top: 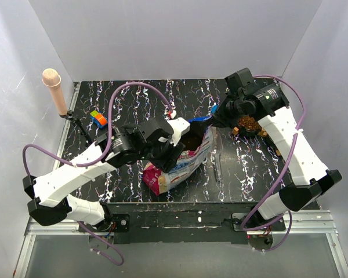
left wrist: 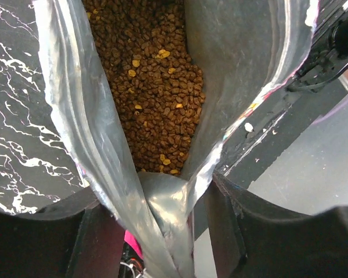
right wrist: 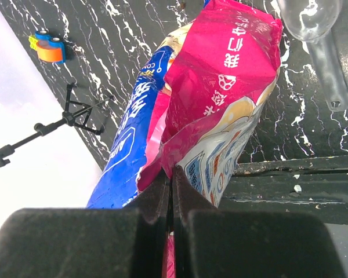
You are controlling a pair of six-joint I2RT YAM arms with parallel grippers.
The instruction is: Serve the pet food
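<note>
This is a robot test cell in a lab, not a home. Plain white panels (top: 162, 35) wall in a small black marble-patterned tabletop (top: 249, 168), and a microphone (top: 54, 87) on a small stand (right wrist: 69, 119) occupies the left rear corner.

Black marble-patterned tabletop (top: 133, 92) with white veining, enclosed by plain white walls (top: 174, 35) at left, right and far sides; lighting even.
</note>
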